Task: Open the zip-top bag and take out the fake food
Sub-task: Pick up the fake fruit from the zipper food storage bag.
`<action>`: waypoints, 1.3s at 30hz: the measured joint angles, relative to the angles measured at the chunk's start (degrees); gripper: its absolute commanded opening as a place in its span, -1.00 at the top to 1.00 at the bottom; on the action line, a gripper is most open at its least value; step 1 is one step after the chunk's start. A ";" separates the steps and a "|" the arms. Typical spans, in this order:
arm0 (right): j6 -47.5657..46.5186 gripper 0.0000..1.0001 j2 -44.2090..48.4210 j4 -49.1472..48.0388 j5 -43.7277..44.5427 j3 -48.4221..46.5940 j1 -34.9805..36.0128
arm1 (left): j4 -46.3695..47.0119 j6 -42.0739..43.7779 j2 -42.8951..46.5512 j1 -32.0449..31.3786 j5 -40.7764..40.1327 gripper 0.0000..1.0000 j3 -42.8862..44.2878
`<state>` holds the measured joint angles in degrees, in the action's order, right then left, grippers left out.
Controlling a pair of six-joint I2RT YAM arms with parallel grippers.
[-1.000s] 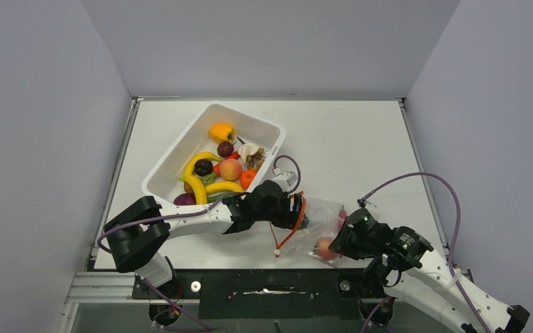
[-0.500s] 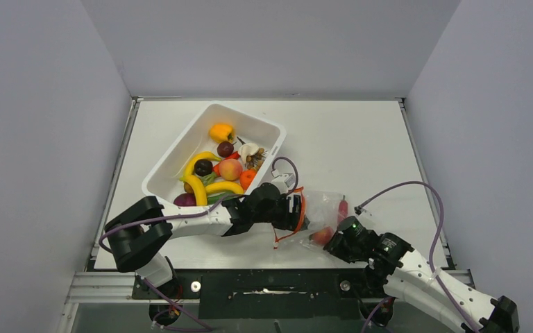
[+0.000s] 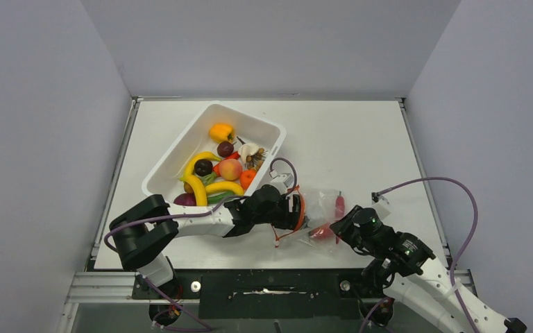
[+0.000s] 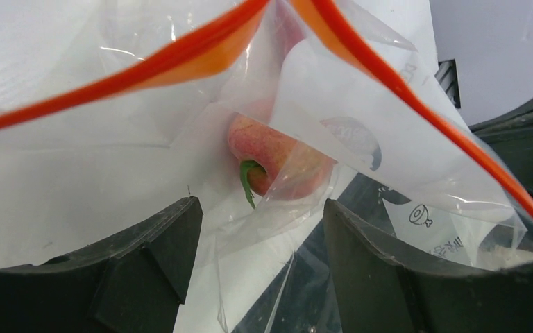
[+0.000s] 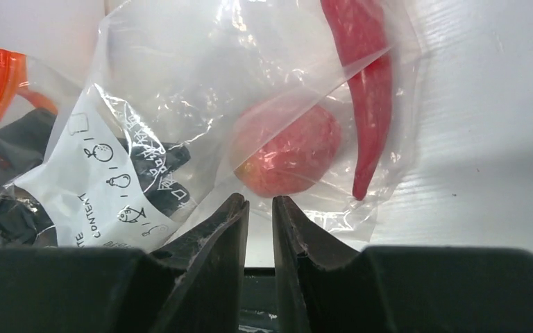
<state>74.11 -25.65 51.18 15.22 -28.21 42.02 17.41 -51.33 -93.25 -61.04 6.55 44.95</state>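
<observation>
The left arm (image 3: 194, 220) lies low, stretched along the near side of the tub (image 3: 180, 143). Its wrist is just past the tub's near-right corner, and its jaws sit inside the mouth of the bag (image 3: 317, 207). The left jaws stand wide, with loose film sagging between the fingers (image 4: 146, 277). The orange zip strip (image 4: 132, 73) is parted to either side above them, and they pinch nothing. The right arm (image 3: 406, 253) reaches in from well right of the tub with its elbow bent. Its wrist points back toward the tub and meets the bag's closed end. The right jaws are narrowed to a slit at that bottom seam (whether film is caught in the slit cannot be told).

The bag lies crumpled on the tabletop (image 3: 361, 146) just right of the tub's near corner, between the two wrists. Inside it is a peach (image 3: 322, 233) at the end away from the tub, close in front of the right jaws. A red chili (image 3: 339, 205) lies along the bag's far-right side. The tub holds bananas (image 3: 196, 182), a yellow pepper (image 3: 221, 132), dark plums (image 3: 203, 167) and other toy foods.

The bag's near side is close to the tabletop's near edge. Bare tabletop runs right of the tub to the far and right edges.
</observation>
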 measured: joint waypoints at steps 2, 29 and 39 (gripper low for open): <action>-0.44 0.62 0.13 -0.37 0.90 -0.24 -0.07 | -0.04 0.02 0.00 0.04 -1.55 -0.23 0.00; -17.38 0.66 -15.08 -29.68 -30.38 17.38 -29.68 | -4.70 2.60 -11.02 3.41 9.05 -0.37 10.60; -18.43 0.64 -16.02 -30.05 -32.63 17.38 -29.68 | -6.21 4.02 -11.04 3.17 13.22 -0.40 10.27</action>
<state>55.68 -41.67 21.12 -17.41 -10.83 12.34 11.20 -47.31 -104.29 -57.87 19.77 55.22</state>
